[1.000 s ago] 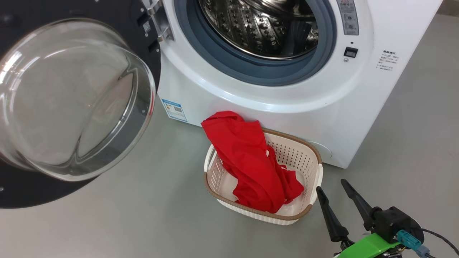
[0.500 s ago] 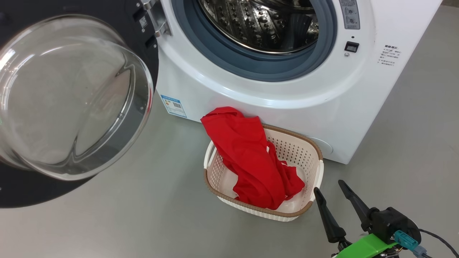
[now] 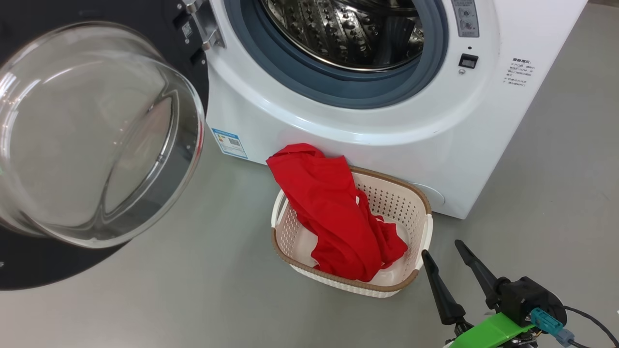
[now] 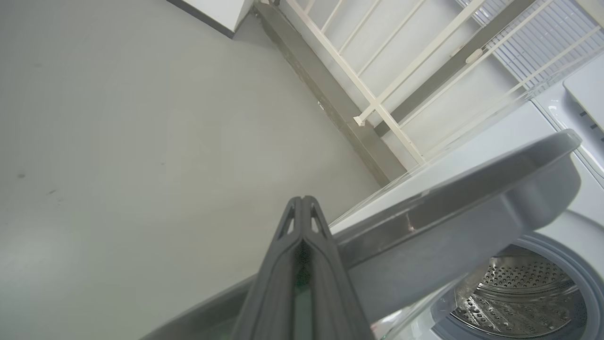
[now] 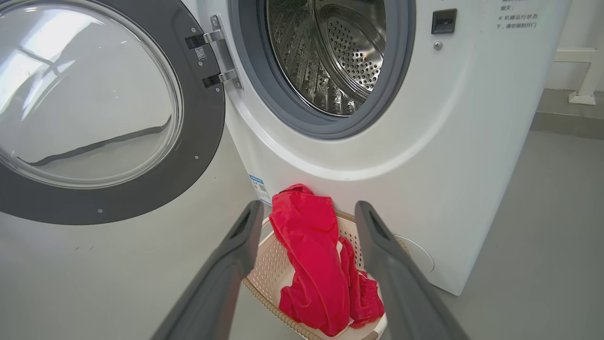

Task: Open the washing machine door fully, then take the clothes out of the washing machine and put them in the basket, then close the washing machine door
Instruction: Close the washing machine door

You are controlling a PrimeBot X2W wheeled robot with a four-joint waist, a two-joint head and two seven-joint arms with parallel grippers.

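Right tool [image 3: 441, 247] spread wide, red clothes [image 3: 333, 212] draped over cream basket [image 3: 396, 203]

Lighting: bright, even and diffuse; head view sharp.
Window glare streaks the glass of the washing machine door [image 3: 96, 135]. Speckled highlights in the drum of the washing machine [image 3: 338, 34]. Faint soft shadow beside the basket [image 3: 285, 232]. Wrist views bow straight lines at the edges. The left gripper [image 4: 302, 200], near the lens, is slightly soft.

Our head looks down on the washing machine [image 3: 338, 125] and basket [image 3: 396, 203]; our right wrist faces both, low and near; our left wrist, seemingly right against the door [image 4: 472, 203], shares the drum [image 4: 519, 293]
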